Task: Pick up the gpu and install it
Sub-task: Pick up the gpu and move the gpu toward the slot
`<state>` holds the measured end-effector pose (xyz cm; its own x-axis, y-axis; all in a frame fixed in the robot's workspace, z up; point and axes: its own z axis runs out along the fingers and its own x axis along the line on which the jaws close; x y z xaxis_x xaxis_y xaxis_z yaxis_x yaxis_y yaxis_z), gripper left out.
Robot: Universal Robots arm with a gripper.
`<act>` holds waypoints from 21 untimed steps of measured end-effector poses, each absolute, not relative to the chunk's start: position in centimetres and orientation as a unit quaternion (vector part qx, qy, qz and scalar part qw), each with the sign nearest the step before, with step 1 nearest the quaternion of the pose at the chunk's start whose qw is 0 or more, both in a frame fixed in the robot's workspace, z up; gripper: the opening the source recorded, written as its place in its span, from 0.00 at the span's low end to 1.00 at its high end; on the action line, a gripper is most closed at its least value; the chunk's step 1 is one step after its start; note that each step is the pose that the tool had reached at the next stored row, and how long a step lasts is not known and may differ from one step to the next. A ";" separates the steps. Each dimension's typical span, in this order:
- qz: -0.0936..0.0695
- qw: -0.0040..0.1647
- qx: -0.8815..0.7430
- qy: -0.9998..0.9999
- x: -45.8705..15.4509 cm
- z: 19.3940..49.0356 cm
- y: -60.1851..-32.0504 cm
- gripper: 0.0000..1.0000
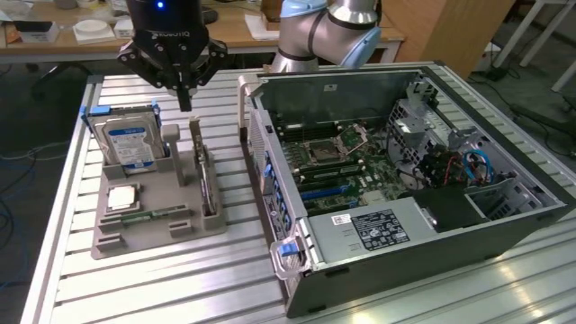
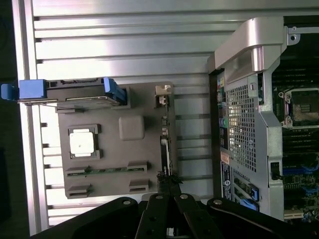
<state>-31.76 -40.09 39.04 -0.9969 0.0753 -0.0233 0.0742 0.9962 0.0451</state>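
The gpu (image 1: 204, 169) stands on edge in a slot of the grey holder tray (image 1: 148, 236), a thin green card with its silver bracket at the far end. In the wrist view the gpu (image 2: 166, 144) is a narrow strip with its bracket end by the tray's corner. My gripper (image 1: 185, 100) hangs above the middle to near part of the card, though the exterior view shows it just above and slightly to the left of the card's bracket. Its fingers meet in a point and hold nothing. In the wrist view the gripper (image 2: 168, 191) sits over the card's near end.
The tray also holds a silver hard drive (image 1: 131, 138) in blue brackets, a processor chip (image 1: 121, 197) and a small memory stick (image 1: 148, 216). The opened computer case (image 1: 360, 236) lies at the exterior view's right, with its motherboard (image 1: 338, 162) exposed. Everything rests on a ribbed aluminium table (image 1: 162, 290).
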 end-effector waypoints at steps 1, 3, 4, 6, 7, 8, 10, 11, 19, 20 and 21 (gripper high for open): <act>0.022 0.012 0.037 0.999 -31.8 39.0 -40.1 0.10; 0.022 0.012 0.037 0.999 -31.8 39.0 -40.1 0.10; 0.022 0.012 0.037 0.999 -31.8 39.0 -40.1 0.10; 0.022 0.012 0.037 0.999 -31.8 39.0 -40.1 0.10; 0.022 0.012 0.037 0.999 -31.8 39.0 -40.1 0.11; 0.022 0.012 0.037 0.999 -31.8 39.0 -40.1 0.11; 0.022 0.013 0.037 0.999 -31.8 39.0 -40.1 0.16; 0.022 0.013 0.037 0.999 -31.8 39.0 -40.1 0.23; 0.020 0.011 0.023 0.999 -31.8 38.9 -40.4 0.53; 0.020 0.011 0.019 1.000 -31.8 38.7 -40.4 0.59; 0.020 0.011 0.017 1.000 -31.8 38.5 -40.4 0.59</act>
